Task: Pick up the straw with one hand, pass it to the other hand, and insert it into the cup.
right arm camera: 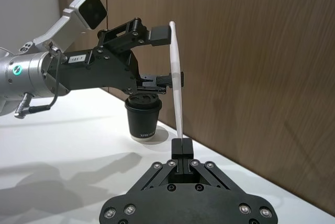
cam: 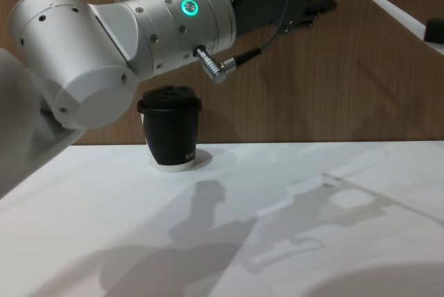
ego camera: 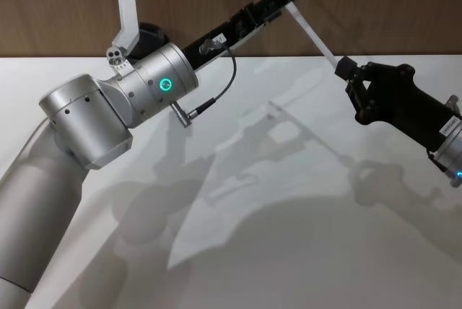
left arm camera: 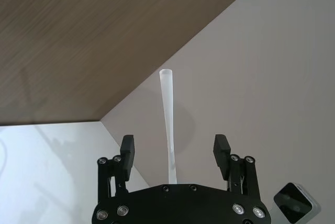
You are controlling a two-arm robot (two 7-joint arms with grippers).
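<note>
**straw held mid-air between two grippers, handover not yet made**

the right gripper [right arm camera: 182, 145] has its fingers pinched shut on the lower end of the white straw [ego camera: 307, 27], which it holds up above the table [cam: 312, 241], slanting toward the wood wall [right arm camera: 251, 77]. the left gripper [left arm camera: 174, 149], the one with the silver wrist and green ring, is wide open, with one finger on each side of the straw. from its wrist view neither finger seems to touch it. the black lidded cup [cam: 171, 130] stands on the table by the wall, below the left arm.

the risk, as i judge it, is in the timing. if the right gripper lets go before the left one has closed, the straw drops to the table. if the left gripper closes off-centre, it could push the thin straw sideways and bend or kink it while the far end is clamped. the straw already looks slightly bowed in the right wrist view. a tilted grip would also make the cup's lid opening harder to hit.
</note>
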